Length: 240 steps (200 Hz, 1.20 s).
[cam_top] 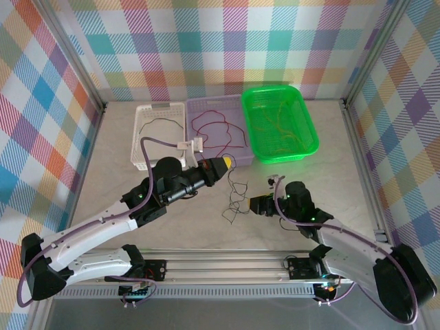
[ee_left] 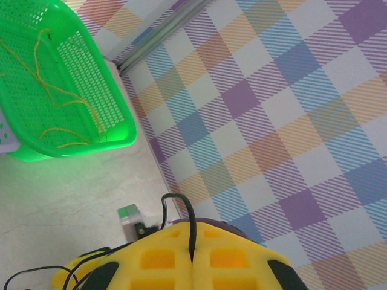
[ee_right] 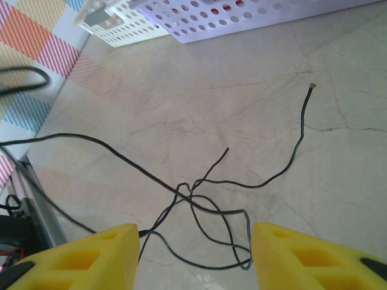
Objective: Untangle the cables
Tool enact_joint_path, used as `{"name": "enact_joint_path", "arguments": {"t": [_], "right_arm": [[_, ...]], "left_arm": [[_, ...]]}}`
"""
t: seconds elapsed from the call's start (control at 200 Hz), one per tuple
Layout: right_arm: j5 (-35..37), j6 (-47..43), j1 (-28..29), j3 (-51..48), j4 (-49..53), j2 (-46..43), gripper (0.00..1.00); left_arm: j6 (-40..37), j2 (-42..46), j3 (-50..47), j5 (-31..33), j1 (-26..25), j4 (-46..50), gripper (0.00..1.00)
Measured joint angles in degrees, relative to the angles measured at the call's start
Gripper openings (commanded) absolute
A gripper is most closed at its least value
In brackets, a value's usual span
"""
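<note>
Seen from above, we have a pale stone-patterned table with three perforated plastic baskets along its far edge. A white basket holds one thin black wire. A lavender basket holds thin red wires, and a bright green basket holds thin yellow-orange wires. In front of the baskets, between the two arms, a loose tangle of thin black cables lies on the table.

The left gripper, with yellow fingers, sits just beside the lavender basket's near edge. Its wrist camera shows the fingers pressed together, pinching a single black strand. The right gripper sits low at the tangle. Its wrist camera shows its yellow fingers spread wide, with the knotted cables on the table between them, ungripped.
</note>
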<state>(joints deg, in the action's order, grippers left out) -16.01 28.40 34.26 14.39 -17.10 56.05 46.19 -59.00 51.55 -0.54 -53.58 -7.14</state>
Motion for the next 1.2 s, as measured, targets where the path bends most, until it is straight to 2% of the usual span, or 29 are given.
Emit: {"name": "enact_joint_path", "arguments": {"t": [0.22,0.35,0.66,0.725,0.97,1.2], "right_arm": [[2.14,-2.6,2.69,1.81,-6.43,10.38,0.48],[3.39,-3.65,2.97,2.12,-9.57,14.6,0.38],[5.14,-3.76,3.8,3.76,-14.95,20.74,0.08],[5.6,-3.72,4.09,3.82,-15.41,20.72,0.0],[10.88,-3.8,4.09,3.85,-11.04,15.65,0.0],[22.77,-1.25,4.07,3.85,3.8,4.26,0.0]], "left_arm": [[0.94,1.77,0.0,0.0,0.0,-0.02,0.0],[1.22,2.86,0.0,0.0,0.0,-0.04,0.0],[2.69,5.25,-0.02,0.02,0.0,-0.17,0.0],[2.89,6.01,-0.09,0.04,0.0,-0.28,0.0],[2.01,10.32,-0.04,1.27,0.0,1.51,0.0],[-4.0,15.15,4.81,6.27,0.11,12.44,0.0]]}}
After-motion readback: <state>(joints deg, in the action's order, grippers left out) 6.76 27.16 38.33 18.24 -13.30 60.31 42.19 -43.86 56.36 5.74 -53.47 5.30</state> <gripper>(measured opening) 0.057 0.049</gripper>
